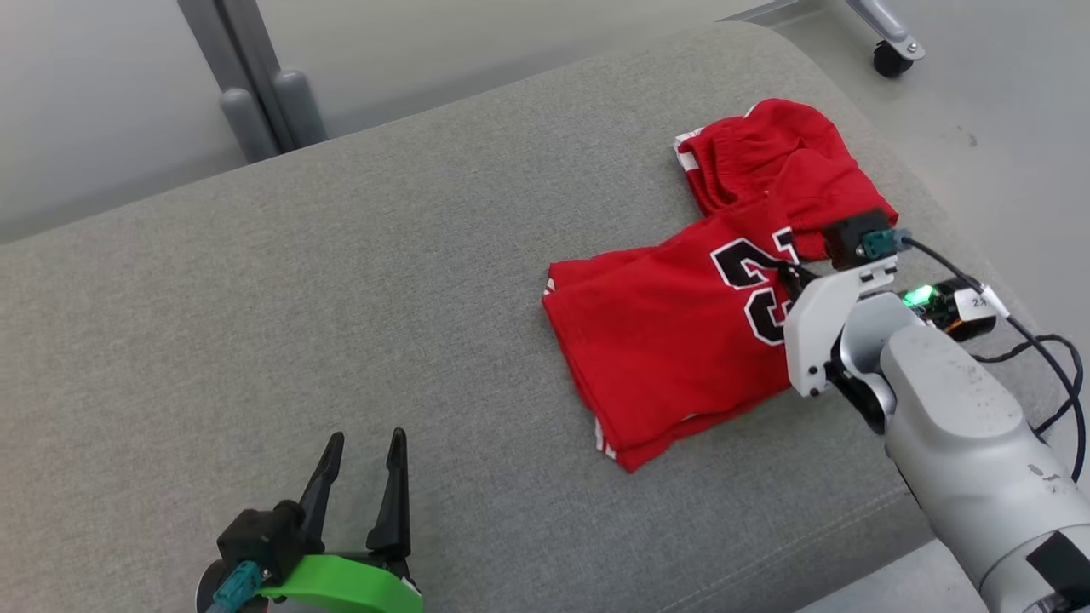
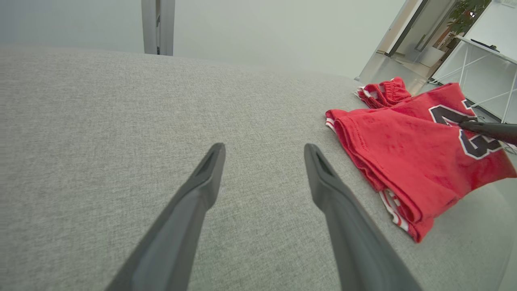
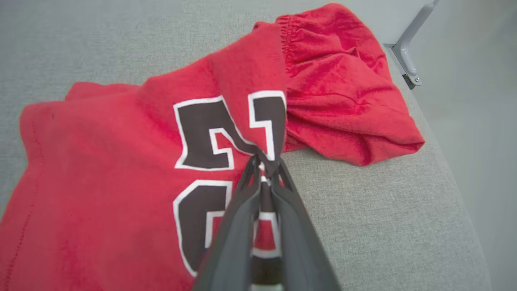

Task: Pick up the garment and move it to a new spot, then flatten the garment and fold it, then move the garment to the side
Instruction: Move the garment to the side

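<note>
- garment [image 1: 673,340], a red mesh-knit piece with black, white-edged numerals [image 3: 210,133], lies folded in layers on the right part of a grey woven upholstered cushion [image 1: 341,298]. its gathered elastic end is bunched at the far side.
- the bunched end sits near the cushion's rounded far-right corner. in the right wrist view its hem comes close to the cushion's right edge, with pale floor [image 3: 484,81] beyond.
- the garment's near corner, with white side stripes, stops short of the cushion's front edge, leaving a strip of bare fabric between them.
- to the robot's left of the garment, a wide bare stretch of cushion runs to the left gripper [image 1: 367,438], which is well apart from the cloth.
- the left gripper is released, its two long dark fingers spread wide over bare cushion and holding nothing.
- the right gripper [image 3: 262,159] is clenched on the garment, pinching a fold of cloth right at the numerals and drawing it into a small peak.
- beyond the far edge stand a grey metal post [image 1: 255,85] and a black caster wheel [image 1: 890,60] on the floor.
- a black cable [image 1: 1052,366] loops off the right wrist near the cushion's right edge.
- in the head view the right fingertips show past the white wrist housing [image 1: 822,323], which covers part of the numerals.
- how many layers the pinch holds cannot be told. in the right wrist view the fingers cover part of the lower numeral.
- the left gripper's base is cut off by the bottom of the head view, and the right forearm by its lower right corner.
</note>
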Robot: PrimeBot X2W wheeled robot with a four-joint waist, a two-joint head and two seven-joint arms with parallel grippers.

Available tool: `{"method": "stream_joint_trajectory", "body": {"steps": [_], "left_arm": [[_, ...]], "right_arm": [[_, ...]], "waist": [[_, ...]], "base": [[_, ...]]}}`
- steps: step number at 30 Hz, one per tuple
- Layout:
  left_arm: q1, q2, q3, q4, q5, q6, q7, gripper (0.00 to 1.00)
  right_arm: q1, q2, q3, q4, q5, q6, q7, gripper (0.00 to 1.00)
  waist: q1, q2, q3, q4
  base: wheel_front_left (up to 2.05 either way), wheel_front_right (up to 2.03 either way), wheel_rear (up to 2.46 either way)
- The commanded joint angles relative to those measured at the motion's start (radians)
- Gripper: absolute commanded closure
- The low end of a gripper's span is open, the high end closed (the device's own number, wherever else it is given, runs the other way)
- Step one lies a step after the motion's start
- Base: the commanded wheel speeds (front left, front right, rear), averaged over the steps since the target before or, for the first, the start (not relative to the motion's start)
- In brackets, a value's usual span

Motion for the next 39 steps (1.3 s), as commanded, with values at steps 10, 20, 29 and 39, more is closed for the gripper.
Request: {"method": "stream_joint_trajectory", "body": {"steps": [10, 20, 29, 39], "left_arm": [[-0.024, 0.003, 0.000, -0.012, -0.003, -0.005, 0.000, 0.00], [-0.037, 0.003, -0.002, -0.013, -0.003, -0.006, 0.000, 0.00], [-0.056, 0.003, -0.002, -0.016, 0.006, -0.008, 0.000, 0.00], [-0.053, 0.003, 0.012, -0.009, 0.015, -0.010, 0.000, 0.00]], "right_arm": [[-0.179, 0.008, -0.121, 0.070, -0.066, -0.002, 0.001, 1.00], [-0.290, -0.122, -0.327, 0.204, -0.177, -0.002, -0.040, 1.00], [-0.301, -0.197, -0.508, 0.274, -0.315, -0.002, -0.131, 0.00], [-0.248, -0.137, -0.652, 0.283, -0.471, -0.002, -0.173, 0.00]], "waist": [[0.0000, -0.0001, 0.016, 0.078], [0.0000, -0.0001, 0.055, 0.166], [0.0000, -0.0001, 0.087, 0.210], [0.0000, -0.0001, 0.080, 0.211]], "base": [[0.00, 0.00, 0.00], [0.00, 0.00, 0.00], [0.00, 0.00, 0.00], [0.00, 0.00, 0.00]]}}
